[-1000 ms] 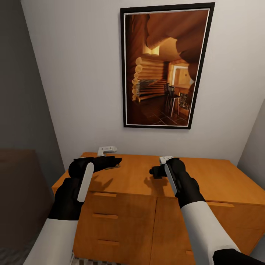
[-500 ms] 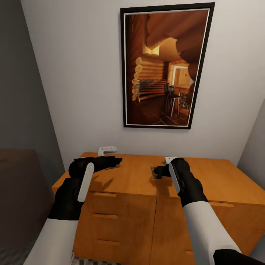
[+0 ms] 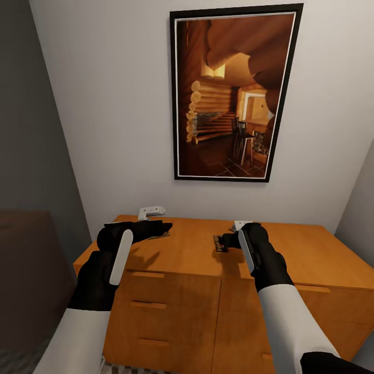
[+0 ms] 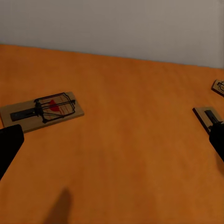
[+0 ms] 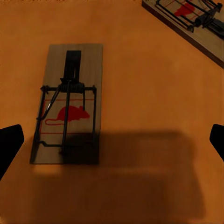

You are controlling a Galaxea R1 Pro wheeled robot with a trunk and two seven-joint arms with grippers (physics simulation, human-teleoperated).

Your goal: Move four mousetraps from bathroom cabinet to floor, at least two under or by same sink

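A pale wall (image 3: 104, 104) is seen behind everything, and on it a large dark-framed picture (image 3: 234, 93) of a log-cabin interior is hung above both claws. Below it the cabinet (image 3: 197, 291) is seen, a wide orange-brown sideboard with drawer fronts and slim bar handles, its top serving as the bench under the claws. A strip of patterned floor (image 3: 15, 361) is glimpsed at the lower left corner of the head view.

Both black-sleeved arms are reached out over the cabinet top. The left claw (image 3: 158, 227) is held low over the left part of the top; in the left wrist view its dark fingertips (image 4: 9, 144) are seen set wide apart, so it is spread and nothing is gripped. The right claw (image 3: 223, 242) is held low over the middle of the top; in the right wrist view its fingertips (image 5: 9, 144) are seen at the two edges of the picture, likewise parted and empty.

A small white part of the robot's own left wrist is seen just beyond the left claw.

One mousetrap (image 5: 67, 102), a flat tan board with dark wire and a red mouse mark, is laid flat on the cabinet top directly beneath the right claw, between its fingertips and partly in its shadow. A second mousetrap (image 5: 191, 23) is laid nearby, beyond the right claw. Another mousetrap (image 4: 42, 109) is laid flat just ahead of the left claw, untouched.
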